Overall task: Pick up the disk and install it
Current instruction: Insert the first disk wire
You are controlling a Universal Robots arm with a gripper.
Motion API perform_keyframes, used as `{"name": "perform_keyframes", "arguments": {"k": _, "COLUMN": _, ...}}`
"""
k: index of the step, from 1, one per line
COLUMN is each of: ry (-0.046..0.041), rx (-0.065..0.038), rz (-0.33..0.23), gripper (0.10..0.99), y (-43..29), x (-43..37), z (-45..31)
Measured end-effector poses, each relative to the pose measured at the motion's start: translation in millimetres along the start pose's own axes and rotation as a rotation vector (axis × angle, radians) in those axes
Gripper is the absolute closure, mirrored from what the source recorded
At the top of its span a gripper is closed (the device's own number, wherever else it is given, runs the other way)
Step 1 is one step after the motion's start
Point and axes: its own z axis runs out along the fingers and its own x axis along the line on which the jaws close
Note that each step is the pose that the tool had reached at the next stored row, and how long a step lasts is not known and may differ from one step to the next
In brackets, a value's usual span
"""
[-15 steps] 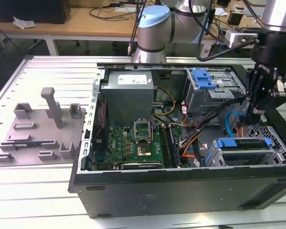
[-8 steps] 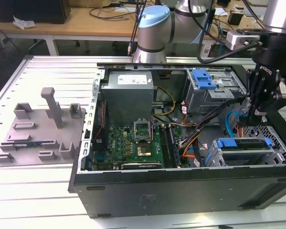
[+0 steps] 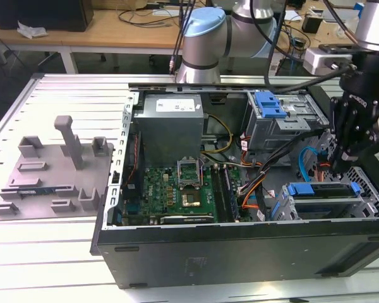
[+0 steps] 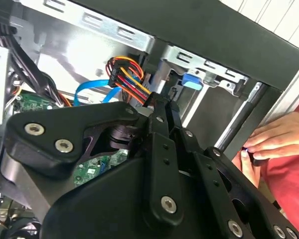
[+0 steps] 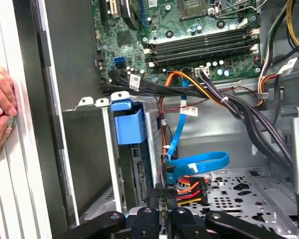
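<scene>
The disk (image 3: 323,189) sits on edge in the drive cage at the case's front corner, on the exterior view's right, its blue carrier bracket on top. In the first wrist view the blue bracket end (image 5: 128,124) and the disk's narrow edge (image 5: 139,172) stand upright in the cage. My gripper (image 3: 338,163) hangs just above and behind the cage. Its black fingers (image 5: 149,221) are closed on something narrow. The fingertips (image 4: 162,107) are right next to the connector with red, orange and yellow wires (image 4: 127,74).
The case holds a grey power-supply box (image 3: 170,120), a green motherboard (image 3: 177,189), a blue latch (image 3: 269,104) and a looped blue cable (image 5: 194,162). A person's hands are at the table's edge. A grey fixture plate (image 3: 50,170) lies beside the case.
</scene>
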Motion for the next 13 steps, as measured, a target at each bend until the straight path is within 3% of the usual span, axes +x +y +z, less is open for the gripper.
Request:
{"name": "perform_keyframes", "arguments": {"k": 3, "ry": -0.0272, "rx": -0.004, "rz": 0.001, "gripper": 0.918, "y": -0.9, "x": 9.6, "z": 2.3}}
{"name": "perform_keyframes", "arguments": {"k": 5, "ry": -0.0517, "rx": -0.007, "rz": 0.002, "gripper": 0.918, "y": -1.0, "x": 12.5, "z": 3.6}}
{"name": "perform_keyframes", "arguments": {"k": 7, "ry": -0.0685, "rx": -0.009, "rz": 0.003, "gripper": 0.918, "y": -1.0, "x": 14.2, "z": 4.5}}
{"name": "perform_keyframes", "arguments": {"k": 11, "ry": -0.1109, "rx": -0.015, "rz": 0.005, "gripper": 0.918, "y": -1.5, "x": 19.5, "z": 5.9}}
{"name": "perform_keyframes", "arguments": {"k": 13, "ry": -0.1124, "rx": -0.016, "rz": 0.005, "gripper": 0.918, "y": -1.5, "x": 19.8, "z": 6.0}}
